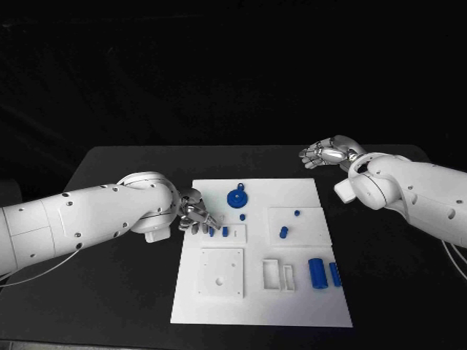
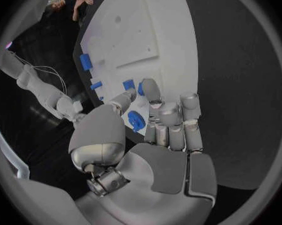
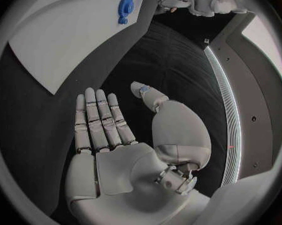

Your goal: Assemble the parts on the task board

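The task looks barely begun. On the task board (image 1: 260,310) in the middle of the bench (image 1: 118,164), blue parts lie scattered: a round gear (image 1: 236,197), small pegs (image 1: 283,232) and two bars (image 1: 318,273). The left hand (image 1: 193,216) works at the board's left edge, fingers curled; whether it grips a piece is unclear. The right hand (image 1: 329,154) hovers spread and empty beyond the far corner.

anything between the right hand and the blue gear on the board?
Nothing. In the head view, only bare white task board and black table lie between the right hand and the blue gear. The hand holds nothing.
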Robot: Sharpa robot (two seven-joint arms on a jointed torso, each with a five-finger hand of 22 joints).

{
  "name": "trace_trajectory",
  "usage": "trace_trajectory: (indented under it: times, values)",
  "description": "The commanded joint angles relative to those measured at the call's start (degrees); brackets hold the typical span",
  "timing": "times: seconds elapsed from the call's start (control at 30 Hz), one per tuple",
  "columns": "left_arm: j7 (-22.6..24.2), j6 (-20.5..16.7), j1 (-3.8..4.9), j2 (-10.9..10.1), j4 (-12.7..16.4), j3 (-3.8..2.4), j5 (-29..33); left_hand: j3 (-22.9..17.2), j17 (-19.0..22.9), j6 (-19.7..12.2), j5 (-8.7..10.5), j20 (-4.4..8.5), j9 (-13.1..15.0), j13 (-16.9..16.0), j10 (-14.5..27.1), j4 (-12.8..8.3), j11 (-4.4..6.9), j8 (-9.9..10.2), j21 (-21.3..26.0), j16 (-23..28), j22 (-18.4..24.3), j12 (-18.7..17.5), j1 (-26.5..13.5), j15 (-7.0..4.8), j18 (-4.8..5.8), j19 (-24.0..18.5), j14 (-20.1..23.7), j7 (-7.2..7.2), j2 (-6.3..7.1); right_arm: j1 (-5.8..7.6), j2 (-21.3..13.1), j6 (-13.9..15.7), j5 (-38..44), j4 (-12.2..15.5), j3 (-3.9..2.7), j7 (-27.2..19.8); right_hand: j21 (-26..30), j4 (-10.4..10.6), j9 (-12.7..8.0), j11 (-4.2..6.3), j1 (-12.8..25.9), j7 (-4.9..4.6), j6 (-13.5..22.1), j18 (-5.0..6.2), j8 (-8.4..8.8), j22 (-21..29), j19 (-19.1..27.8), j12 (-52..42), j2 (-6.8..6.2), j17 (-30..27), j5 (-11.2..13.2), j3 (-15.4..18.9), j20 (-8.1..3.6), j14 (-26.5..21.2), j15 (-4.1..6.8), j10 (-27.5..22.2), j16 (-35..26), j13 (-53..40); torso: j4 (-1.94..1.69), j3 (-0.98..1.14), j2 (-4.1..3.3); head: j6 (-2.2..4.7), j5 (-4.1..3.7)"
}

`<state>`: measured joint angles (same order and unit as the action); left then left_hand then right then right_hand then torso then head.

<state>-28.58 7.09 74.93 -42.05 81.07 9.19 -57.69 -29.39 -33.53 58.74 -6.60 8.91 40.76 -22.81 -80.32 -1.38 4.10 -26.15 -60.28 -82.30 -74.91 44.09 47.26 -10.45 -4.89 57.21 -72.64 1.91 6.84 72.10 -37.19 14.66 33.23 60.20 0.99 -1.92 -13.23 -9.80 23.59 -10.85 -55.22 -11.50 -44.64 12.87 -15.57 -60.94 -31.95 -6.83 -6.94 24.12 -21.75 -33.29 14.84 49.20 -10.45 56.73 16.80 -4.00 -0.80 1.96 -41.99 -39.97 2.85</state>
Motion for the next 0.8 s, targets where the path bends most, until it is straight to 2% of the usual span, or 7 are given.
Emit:
trace_trajectory:
  times: [0.03, 0.2, 0.27, 0.43, 0.5, 0.63, 0.8]
  values:
    - [-0.92, 1.96, -0.11, 0.44, -0.69, 0.13, -0.07, 0.51, -0.1, 0.23, 0.26, 6.18, -0.08, 0.07, 0.41, -0.03, 0.14, 0.03, 0.3, 0.09, -0.72, -0.16, -0.08, 0.01, 0.21, -0.44, 0.33, 0.14, -0.75, -0.01, 0.05, -0.69, -0.13, 0.01, -0.03, -0.45, 0.19, 0.12, -0.09, -0.27, 0.68, -1.05, 0.4, 0.89, -0.36, -0.09, 0.15, 0.32, 0.09, -0.06, -0.32, 0.22, 0.2, -0.34, -0.04, 0.16, 0.28, 0.06, -0.02, 0.03, -0.01, -0.03, -0.01]
    - [-0.93, 1.41, -0.1, 0.73, -1.14, 0.13, 0.15, 0.59, -0.18, 0.37, 0.14, 6.23, -0.21, 0.07, 0.36, -0.43, 0.2, 0.02, 0.25, -0.04, -0.78, -0.09, -0.09, -0.05, 0.19, -0.46, 0.32, 0.1, -1.87, -0.01, 0.07, -0.7, -0.14, -0.01, -0.03, -0.43, 0.2, 0.12, -0.1, -0.27, 0.68, -1.05, 0.4, 0.89, -0.37, -0.1, 0.15, 0.32, 0.09, -0.07, -0.33, 0.22, 0.2, -0.34, -0.04, 0.17, 0.29, 0.06, -0.04, 0.04, -0.03, -0.1, -0.01]
    - [-0.92, 1.48, -0.07, 0.82, -1.27, 0.13, 0.4, 0.63, -0.23, 0.41, 0.06, 6.25, -0.3, 0.08, 0.37, -0.79, 0.2, 0.02, 0.22, -0.1, -0.82, -0.05, -0.1, -0.05, 0.21, -0.47, 0.34, 0.09, -3.01, -0.01, 0.11, -0.69, -0.14, -0.04, -0.03, -0.43, 0.2, 0.12, -0.1, -0.27, 0.68, -1.05, 0.4, 0.9, -0.37, -0.1, 0.15, 0.33, 0.1, -0.07, -0.33, 0.22, 0.2, -0.34, -0.04, 0.17, 0.29, 0.06, -0.05, 0.02, -0.03, -0.02, 0.02]
    - [-0.93, 2.39, -0.03, 1.17, -1.52, 0.13, 0.85, 0.65, -0.27, 0.46, -0.42, 6.27, -0.4, 0.11, 0.41, -2.03, 0.2, -0.02, 0.16, -0.16, -0.88, 0.0, 0.19, -0.06, 0.23, -0.56, 0.4, 0.09, -4.53, -0.01, 0.12, -0.72, -0.14, 0.01, -0.03, -0.43, 0.21, 0.11, -0.11, -0.27, 0.68, -1.05, 0.4, 0.9, -0.38, -0.1, 0.15, 0.33, 0.1, -0.08, -0.34, 0.22, 0.2, -0.34, -0.04, 0.17, 0.3, 0.06, -0.04, 0.0, -0.02, -0.06, 0.01]
    - [-0.96, 3.11, -0.02, 1.24, -1.58, 0.13, 1.11, 0.51, -0.31, 0.49, -1.0, 6.27, -0.46, 0.12, 0.41, -3.65, 0.17, -0.08, 0.08, -0.22, -0.93, 0.06, 0.81, -0.05, 0.28, -0.63, 0.43, 0.1, -5.75, -0.01, 0.14, -0.72, -0.14, -0.01, -0.03, -0.43, 0.21, 0.11, -0.11, -0.27, 0.68, -1.05, 0.4, 0.91, -0.38, -0.1, 0.15, 0.33, 0.1, -0.08, -0.34, 0.22, 0.21, -0.35, -0.04, 0.17, 0.3, 0.06, -0.06, -0.01, -0.02, -0.14, -0.01]
    - [-0.92, 3.95, -0.02, 1.23, -1.64, 0.13, 1.54, -0.25, -0.34, 0.54, -4.38, 6.24, -0.58, 0.16, 0.42, -7.6, 0.14, -0.16, -0.06, -0.24, -0.94, 0.14, 2.39, 0.01, 0.39, -0.65, 0.46, 0.14, -6.91, -0.01, 0.14, -0.74, -0.15, -0.02, -0.03, -0.43, 0.22, 0.12, -0.12, -0.27, 0.68, -1.05, 0.41, 0.91, -0.39, -0.11, 0.15, 0.34, 0.1, -0.09, -0.35, 0.23, 0.21, -0.35, -0.04, 0.17, 0.31, 0.06, -0.04, -0.01, 0.0, -0.18, 0.02]
    - [-0.91, 4.3, -0.02, 1.2, -1.74, 0.13, 1.65, -0.73, -0.33, 0.63, -4.93, 6.17, -0.73, 0.23, 0.36, -10.41, 0.07, -0.21, -0.13, -0.24, -0.87, 0.18, 3.09, 0.09, 0.57, -0.55, 0.42, 0.2, -7.11, -0.01, 0.14, -0.77, -0.19, 0.02, -0.03, -0.44, 0.22, 0.13, -0.12, -0.27, 0.7, -1.05, 0.41, 0.91, -0.39, -0.11, 0.14, 0.34, 0.1, -0.1, -0.37, 0.23, 0.22, -0.35, -0.04, 0.17, 0.32, 0.06, -0.04, -0.01, 0.0, -0.27, 0.04]
